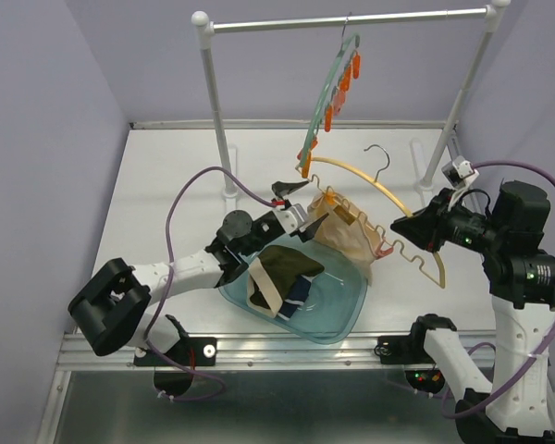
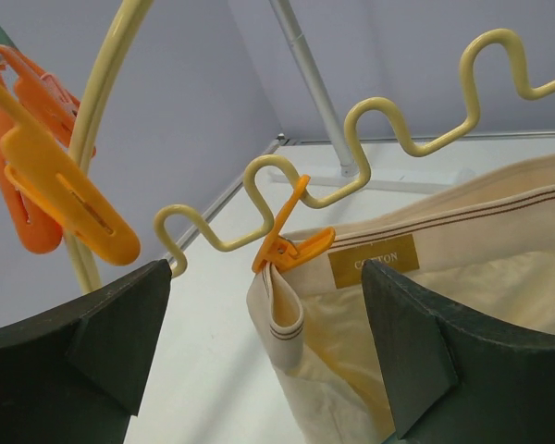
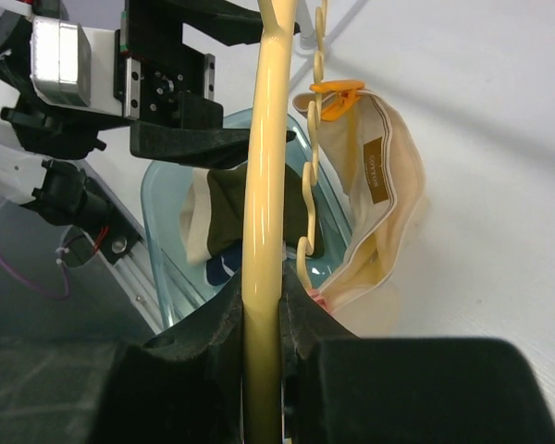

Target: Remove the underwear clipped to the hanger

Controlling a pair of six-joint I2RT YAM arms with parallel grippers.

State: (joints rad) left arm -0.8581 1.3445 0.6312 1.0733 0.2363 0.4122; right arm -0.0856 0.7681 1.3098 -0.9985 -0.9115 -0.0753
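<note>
My right gripper (image 1: pixel 409 225) is shut on the arm of a cream hanger (image 1: pixel 375 178) and holds it above the table; the grip shows in the right wrist view (image 3: pixel 264 314). The pale beige underwear (image 1: pixel 347 236) hangs from the hanger's wavy bar (image 2: pixel 379 111) by an orange clip (image 2: pixel 291 245) on its waistband. My left gripper (image 2: pixel 264 342) is open, with its jaws either side of the clipped waistband corner and not touching it. The dark olive underwear (image 1: pixel 282 268) and the navy one (image 1: pixel 301 294) lie in a clear teal bin (image 1: pixel 347 310).
A white clothes rack (image 1: pixel 351 20) stands at the back with a teal hanger and several orange clips (image 1: pixel 338 83) on it. Its posts (image 1: pixel 213 92) flank the work area. More orange clips (image 2: pixel 55 190) hang close to my left gripper.
</note>
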